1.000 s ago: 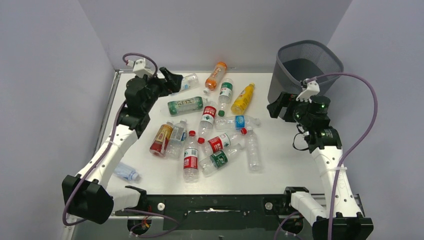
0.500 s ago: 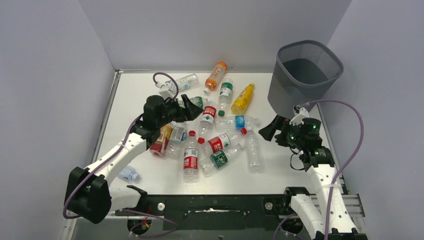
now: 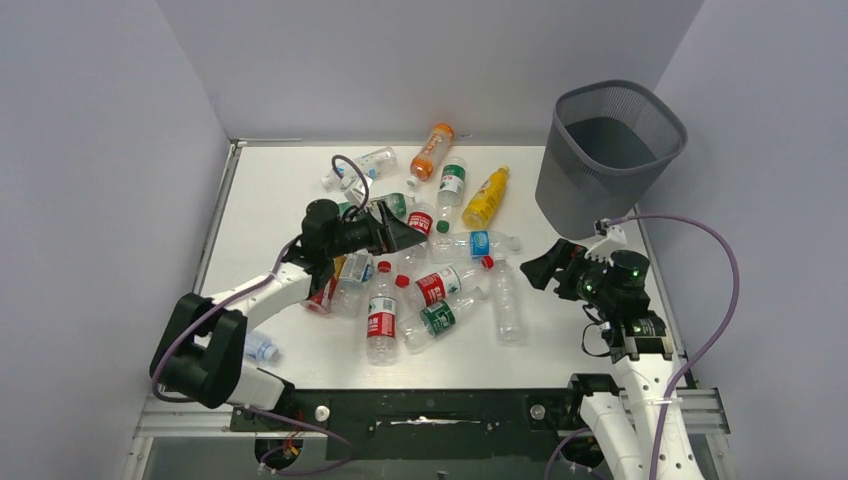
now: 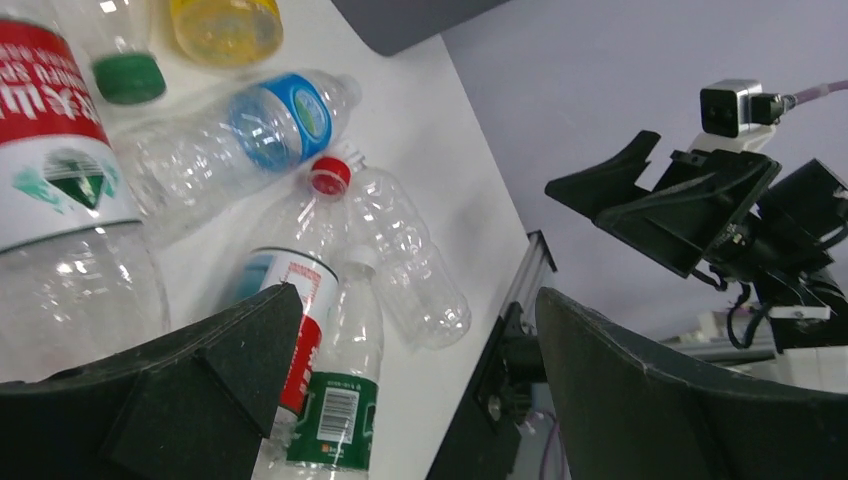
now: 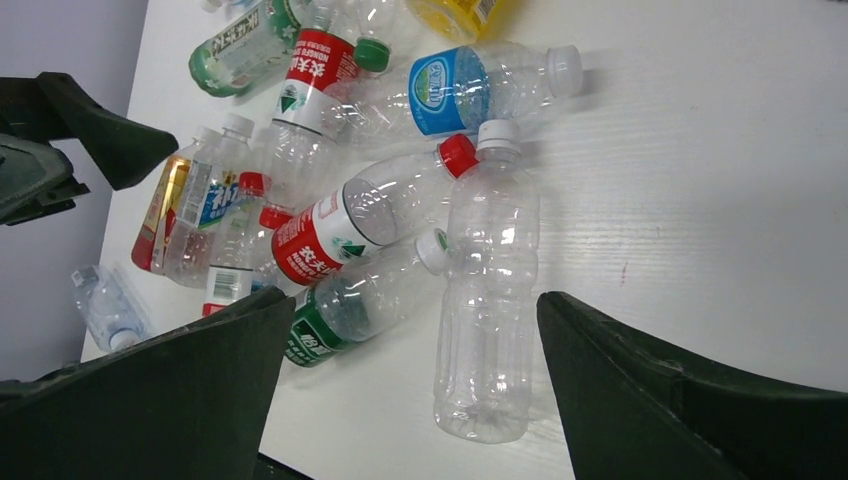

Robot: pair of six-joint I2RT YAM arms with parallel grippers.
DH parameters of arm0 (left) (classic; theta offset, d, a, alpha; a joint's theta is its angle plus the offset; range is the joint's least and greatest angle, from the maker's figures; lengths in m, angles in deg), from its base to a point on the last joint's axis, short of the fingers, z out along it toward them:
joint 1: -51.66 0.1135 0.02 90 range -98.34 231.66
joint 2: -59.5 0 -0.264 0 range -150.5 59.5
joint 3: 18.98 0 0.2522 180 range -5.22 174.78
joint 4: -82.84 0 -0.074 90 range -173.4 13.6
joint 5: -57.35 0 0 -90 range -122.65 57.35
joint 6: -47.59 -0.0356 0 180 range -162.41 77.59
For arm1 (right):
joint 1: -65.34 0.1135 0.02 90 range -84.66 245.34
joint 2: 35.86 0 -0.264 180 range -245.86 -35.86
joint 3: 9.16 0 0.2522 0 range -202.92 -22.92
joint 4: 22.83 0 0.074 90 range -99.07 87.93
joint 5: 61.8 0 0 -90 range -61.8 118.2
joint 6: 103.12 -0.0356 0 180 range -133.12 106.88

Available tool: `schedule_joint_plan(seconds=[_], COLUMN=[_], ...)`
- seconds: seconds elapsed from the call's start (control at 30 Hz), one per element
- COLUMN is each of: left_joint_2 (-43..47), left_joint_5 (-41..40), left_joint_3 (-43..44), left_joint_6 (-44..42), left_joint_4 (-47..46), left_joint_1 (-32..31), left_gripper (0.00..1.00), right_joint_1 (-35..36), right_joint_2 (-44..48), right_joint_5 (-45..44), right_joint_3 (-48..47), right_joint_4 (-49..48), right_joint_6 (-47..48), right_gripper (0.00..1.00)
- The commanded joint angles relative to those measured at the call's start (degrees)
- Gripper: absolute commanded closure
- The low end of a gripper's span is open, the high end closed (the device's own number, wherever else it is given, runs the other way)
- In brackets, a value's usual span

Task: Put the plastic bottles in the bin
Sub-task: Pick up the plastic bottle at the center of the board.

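Several plastic bottles lie in a heap mid-table, among them a clear unlabelled one (image 3: 507,300) (image 5: 487,280), a blue-labelled one (image 3: 478,244) (image 5: 470,85) (image 4: 255,125), red-labelled ones (image 3: 382,312) (image 3: 437,284), a green-labelled one (image 3: 437,318) (image 4: 335,395), an orange one (image 3: 433,150) and a yellow one (image 3: 485,197). The dark wire-mesh bin (image 3: 612,150) stands at the far right. My left gripper (image 3: 405,236) (image 4: 415,330) is open and empty, well above the middle of the heap. My right gripper (image 3: 542,270) (image 5: 410,330) is open and empty, just right of the clear bottle.
A small crushed clear bottle (image 3: 252,346) lies alone near the front left, by the left arm's base. Another clear bottle (image 3: 362,165) lies at the back left. Grey walls close the table on three sides. A black rail (image 3: 430,408) runs along the near edge.
My left arm swung from the back left corner down over the middle of the heap. My right arm dropped from beside the bin toward the table near the clear bottle.
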Motion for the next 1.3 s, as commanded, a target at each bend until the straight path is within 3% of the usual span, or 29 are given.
schedule_joint_plan(seconds=[0.0,0.13,0.3,0.6,0.77,1.13,1.17,1.2,1.27], left_joint_2=[-3.6,-5.1,-4.2,-0.5,2.4,4.7,4.6,4.6,4.7], left_joint_5=[9.6,11.4,11.0,3.3,3.3,3.3,2.1,-11.1,-12.7], left_joint_3=[-2.2,-3.2,-2.4,3.1,5.7,5.1,5.0,4.9,4.3], left_joint_6=[10.4,13.6,12.4,0.3,0.3,0.3,0.3,-7.5,-8.4], left_joint_4=[-17.7,-23.9,-20.5,4.1,16.8,20.5,20.7,20.9,20.9], left_joint_1=[0.2,-0.2,-0.2,-1.5,-3.4,-3.6,-3.6,-3.7,-3.7], left_gripper=[0.12,0.12,0.12,0.12,0.12,0.12,0.12,0.12,0.12], right_joint_1=[-0.3,-0.2,-0.1,2.8,8.9,25.1,25.9,26.7,28.1], right_joint_2=[-2.0,-2.6,-3.5,-11.0,-16.3,-28.5,-29.4,-30.3,-31.9], right_joint_5=[-0.6,2.1,4.1,3.2,-2.1,-23.1,-24.3,-25.3,-27.2], right_joint_3=[-1.9,-1.6,-0.9,0.1,-0.4,-4.7,-4.9,-5.2,-5.9], right_joint_4=[0.4,-1.2,-3.4,-4.8,-5.3,0.4,0.9,1.2,2.0], right_joint_6=[2.7,2.3,1.6,1.0,0.1,-3.8,-4.2,-4.4,-4.9], right_gripper=[0.02,0.02,0.02,0.02,0.01,0.07,0.08,0.09,0.11])
